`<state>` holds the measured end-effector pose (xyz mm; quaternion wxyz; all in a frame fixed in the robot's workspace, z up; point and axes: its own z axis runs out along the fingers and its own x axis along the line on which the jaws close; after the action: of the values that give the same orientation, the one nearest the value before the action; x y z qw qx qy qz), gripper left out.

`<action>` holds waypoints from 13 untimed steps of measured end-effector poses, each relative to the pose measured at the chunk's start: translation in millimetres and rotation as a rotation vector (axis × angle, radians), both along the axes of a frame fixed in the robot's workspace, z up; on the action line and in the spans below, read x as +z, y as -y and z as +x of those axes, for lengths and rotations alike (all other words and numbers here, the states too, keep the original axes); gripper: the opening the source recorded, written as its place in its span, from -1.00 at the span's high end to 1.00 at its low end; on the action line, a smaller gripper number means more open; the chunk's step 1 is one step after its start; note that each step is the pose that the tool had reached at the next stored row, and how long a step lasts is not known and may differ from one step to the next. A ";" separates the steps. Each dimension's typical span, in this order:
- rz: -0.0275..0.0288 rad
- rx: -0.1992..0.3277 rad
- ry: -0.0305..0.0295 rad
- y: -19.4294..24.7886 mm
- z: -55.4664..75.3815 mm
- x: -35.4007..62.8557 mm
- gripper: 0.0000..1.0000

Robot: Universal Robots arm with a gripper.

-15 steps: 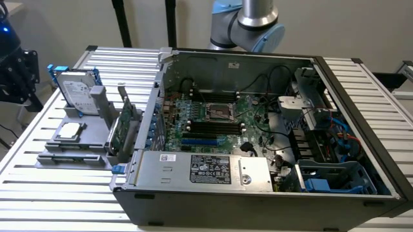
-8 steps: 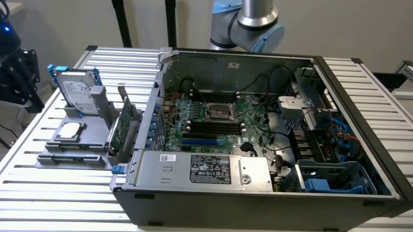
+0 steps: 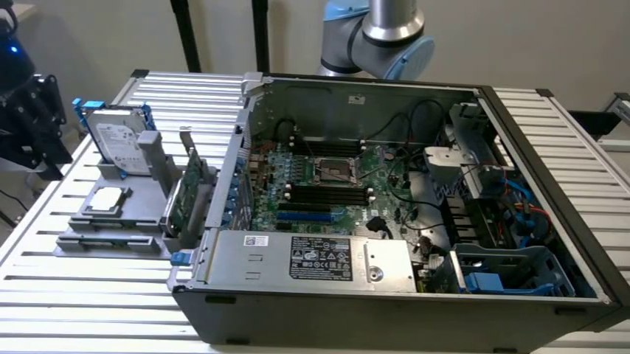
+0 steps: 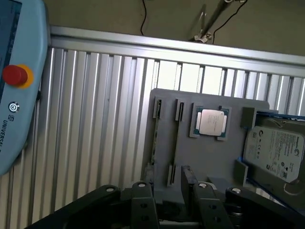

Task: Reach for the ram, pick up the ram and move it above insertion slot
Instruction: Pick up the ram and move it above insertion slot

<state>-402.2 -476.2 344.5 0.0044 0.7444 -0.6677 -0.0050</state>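
The ram (image 4: pixel 153 143) seems to be standing on edge in a long slot of the grey holder (image 4: pixel 209 157), which is sitting on the slatted worktop (image 4: pixel 95 119). The processor (image 4: pixel 210 122) is lying between it and the hard drive (image 4: pixel 274 148). The gripper (image 4: pixel 171 195) is hovering over the holder's edge, jaws standing apart and gripping nothing. By my judgement the reach is under way and no grasp is made yet. The next move is calling for the jaws to straddle the thin stick squarely, clear of the slot walls.

Beige wall (image 3: pixel 551 44), ribbed aluminium table (image 3: pixel 88 295)
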 end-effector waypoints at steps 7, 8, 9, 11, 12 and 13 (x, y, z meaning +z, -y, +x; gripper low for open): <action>0.0004 -0.009 -0.0001 6.5 2.0 -12.7 0.27; 0.0004 -0.010 -0.0001 7.7 2.3 -14.5 0.27; 0.0006 -0.011 0.0000 8.9 2.6 -16.3 0.27; 0.0009 -0.012 0.0001 11.0 3.7 -20.0 0.27; 0.0010 -0.013 0.0000 12.1 4.1 -21.7 0.27; 0.0011 -0.014 0.0000 13.1 4.6 -23.6 0.27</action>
<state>-397.6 -489.2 321.0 0.0039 0.7398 -0.6728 -0.0054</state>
